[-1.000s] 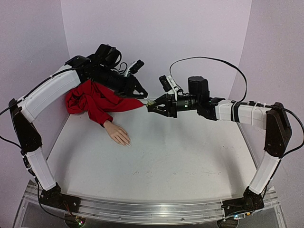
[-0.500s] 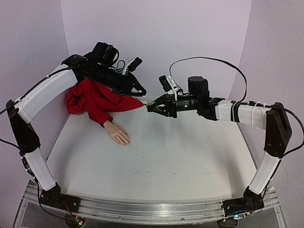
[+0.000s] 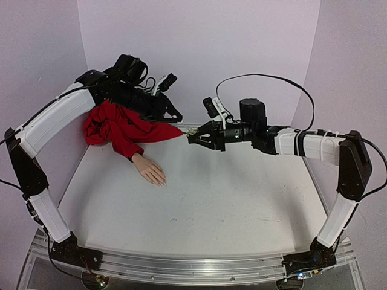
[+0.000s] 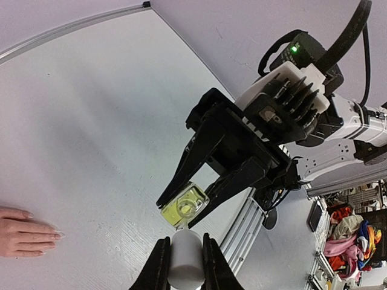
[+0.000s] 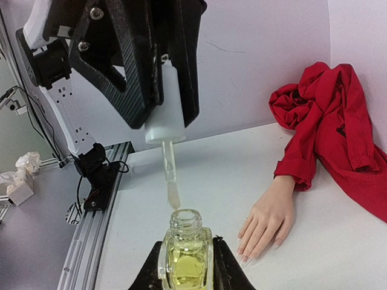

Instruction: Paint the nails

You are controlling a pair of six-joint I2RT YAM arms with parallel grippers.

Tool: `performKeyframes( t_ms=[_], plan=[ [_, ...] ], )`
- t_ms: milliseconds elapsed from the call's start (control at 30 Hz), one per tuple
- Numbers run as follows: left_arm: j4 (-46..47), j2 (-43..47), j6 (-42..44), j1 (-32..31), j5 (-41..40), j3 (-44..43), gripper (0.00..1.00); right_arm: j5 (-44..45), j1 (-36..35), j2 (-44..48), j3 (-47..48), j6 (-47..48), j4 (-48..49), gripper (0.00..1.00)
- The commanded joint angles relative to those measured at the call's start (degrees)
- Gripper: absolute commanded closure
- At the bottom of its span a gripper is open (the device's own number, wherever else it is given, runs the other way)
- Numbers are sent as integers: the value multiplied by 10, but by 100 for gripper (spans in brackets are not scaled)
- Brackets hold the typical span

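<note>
Left gripper [image 4: 185, 243] clamps a white brush cap [image 4: 184, 269], right gripper [image 3: 192, 138] a yellowish glass bottle [image 5: 185, 261]. Pale peach mannequin hand [image 5: 266, 220] lies apart.

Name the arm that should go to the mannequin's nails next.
Left. The left tool grips the white plastic cap with the thin brush out of the small yellowish glass bottle, and the pale peach mannequin hand lies nearer the left arm. The right tool only holds that bottle.
</note>
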State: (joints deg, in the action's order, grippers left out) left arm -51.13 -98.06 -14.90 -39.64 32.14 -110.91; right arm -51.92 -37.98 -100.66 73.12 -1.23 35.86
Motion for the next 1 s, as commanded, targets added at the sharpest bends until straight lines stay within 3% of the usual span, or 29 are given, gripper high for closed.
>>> performKeyframes(
  t_ms=[0,267,500,767,967],
  plan=[
    [1,46,7,10,-15,11,100,28,-3,53,-27,4,53,100],
    [45,97,12,29,-4,117,100,116,-4,132,-119,-18,108,100],
    [66,141,102,40,4,258,100,271,-2,263,-229,-45,155,100],
    [80,147,146,69,-46,391,100,302,-2,335,-268,-20,162,100],
    [98,119,168,74,-94,405,100,357,-2,386,-293,31,164,100]
  ],
)
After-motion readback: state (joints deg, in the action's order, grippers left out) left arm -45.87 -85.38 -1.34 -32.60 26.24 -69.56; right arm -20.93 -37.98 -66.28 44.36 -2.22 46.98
